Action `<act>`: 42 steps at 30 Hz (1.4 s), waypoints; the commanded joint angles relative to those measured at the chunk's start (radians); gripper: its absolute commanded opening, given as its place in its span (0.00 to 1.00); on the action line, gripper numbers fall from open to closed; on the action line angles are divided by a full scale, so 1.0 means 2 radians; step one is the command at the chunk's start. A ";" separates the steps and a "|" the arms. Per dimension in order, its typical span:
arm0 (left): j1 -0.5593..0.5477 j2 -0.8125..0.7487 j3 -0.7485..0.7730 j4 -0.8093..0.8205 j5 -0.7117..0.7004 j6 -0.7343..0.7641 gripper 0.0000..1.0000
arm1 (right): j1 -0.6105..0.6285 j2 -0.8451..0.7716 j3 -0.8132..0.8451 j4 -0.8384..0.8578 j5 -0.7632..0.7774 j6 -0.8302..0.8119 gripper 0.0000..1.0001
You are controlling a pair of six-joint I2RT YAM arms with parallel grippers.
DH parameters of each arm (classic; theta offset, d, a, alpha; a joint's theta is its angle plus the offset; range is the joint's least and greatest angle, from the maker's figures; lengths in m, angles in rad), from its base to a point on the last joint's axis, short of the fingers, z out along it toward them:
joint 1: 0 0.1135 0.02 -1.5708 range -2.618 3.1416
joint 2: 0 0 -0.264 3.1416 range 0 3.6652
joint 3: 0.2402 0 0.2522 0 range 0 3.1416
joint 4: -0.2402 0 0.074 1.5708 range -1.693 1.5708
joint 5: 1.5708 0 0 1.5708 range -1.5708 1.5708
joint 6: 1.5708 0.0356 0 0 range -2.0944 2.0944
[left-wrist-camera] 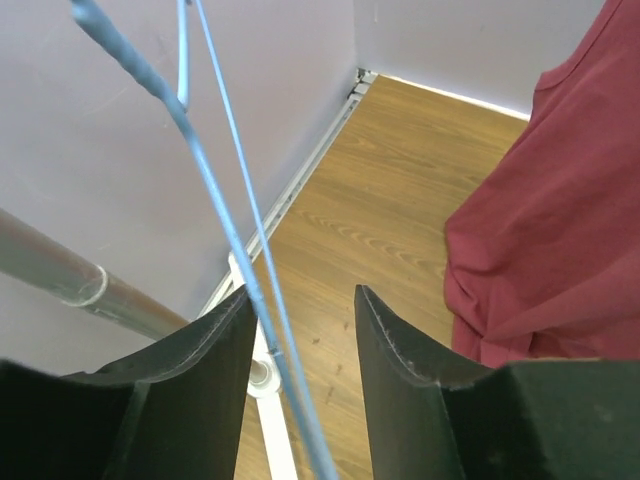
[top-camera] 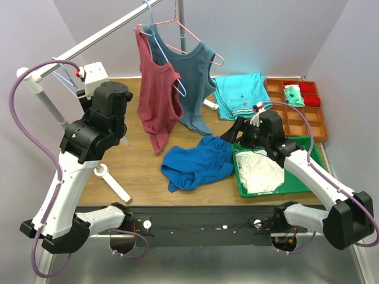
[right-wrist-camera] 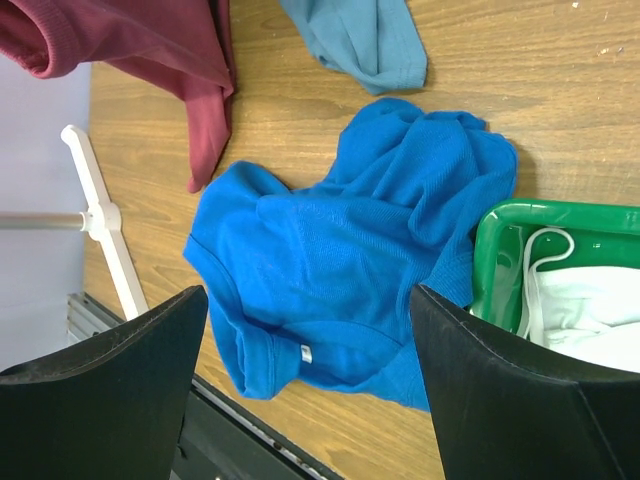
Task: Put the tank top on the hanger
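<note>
We count three tops and three hangers. The blue tank top (top-camera: 198,163) lies crumpled mid-frame on the surface (top-camera: 136,177). The maroon top (top-camera: 157,100) and teal top (top-camera: 192,83) hang upper centre. Left claw (left-wrist-camera: 302,292) is part-open astride the bare hanger (left-wrist-camera: 198,160), upper left. Right claw (right-wrist-camera: 308,295) is wide open, empty, over the tank top.

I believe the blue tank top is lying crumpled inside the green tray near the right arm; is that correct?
Not quite: the tank top is lying crumpled on the wooden table beside the green tray, near the right arm, as the top external view shows.
</note>
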 commanded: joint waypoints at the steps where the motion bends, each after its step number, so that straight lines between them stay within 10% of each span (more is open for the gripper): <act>1: 0.010 0.004 -0.012 0.028 0.011 0.008 0.49 | 0.001 0.005 0.018 -0.003 -0.010 -0.015 0.89; 6: 0.014 0.001 -0.017 0.044 0.010 0.014 0.45 | 0.000 0.005 0.019 -0.005 -0.012 -0.018 0.89; 14: 0.014 0.002 0.001 0.067 0.020 0.040 0.00 | 0.000 0.005 0.021 -0.011 -0.010 -0.024 0.89; 42: 0.014 -0.081 -0.078 0.130 0.306 0.066 0.00 | 0.000 0.008 0.008 -0.007 0.000 -0.020 0.89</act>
